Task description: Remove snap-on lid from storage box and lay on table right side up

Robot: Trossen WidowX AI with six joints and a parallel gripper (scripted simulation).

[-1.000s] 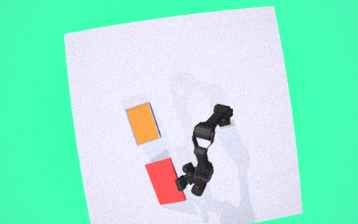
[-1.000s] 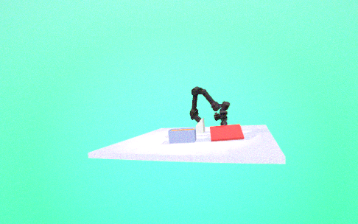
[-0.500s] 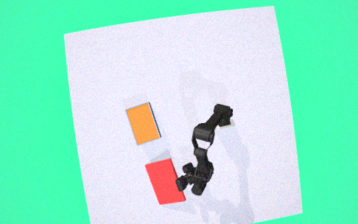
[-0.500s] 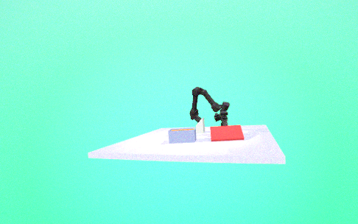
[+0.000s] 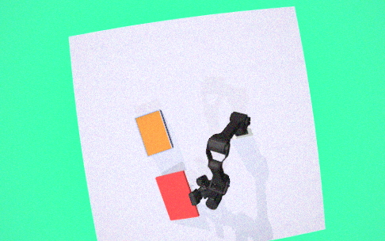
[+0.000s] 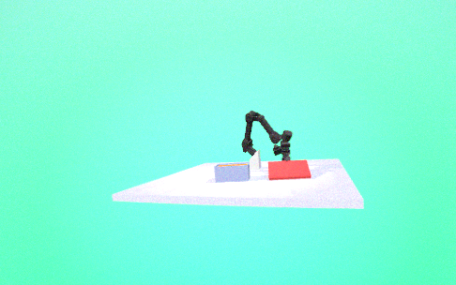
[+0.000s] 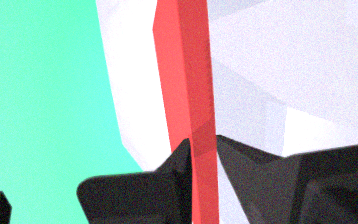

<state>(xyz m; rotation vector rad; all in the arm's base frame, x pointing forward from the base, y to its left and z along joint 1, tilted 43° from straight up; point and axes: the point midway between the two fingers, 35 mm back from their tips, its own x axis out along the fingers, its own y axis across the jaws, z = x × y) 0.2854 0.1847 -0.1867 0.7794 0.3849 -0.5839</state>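
The storage box (image 5: 154, 133) (image 6: 231, 172) stands open on the white table (image 5: 119, 71) (image 6: 188, 192), with grey-blue walls and an orange inside. The red lid (image 5: 176, 195) (image 6: 289, 170) (image 7: 187, 90) lies flat and low beside the box, nearer the table's front edge. My gripper (image 5: 194, 197) (image 6: 283, 157) (image 7: 202, 142) is shut on the lid's right edge. In the wrist view the lid runs as a thin red slab between the two black fingers. Whether the lid touches the table I cannot tell.
A small white block (image 5: 247, 132) (image 6: 254, 160) stands at the arm's base, right of the box. Green background surrounds the table, whose front edge is close to the lid.
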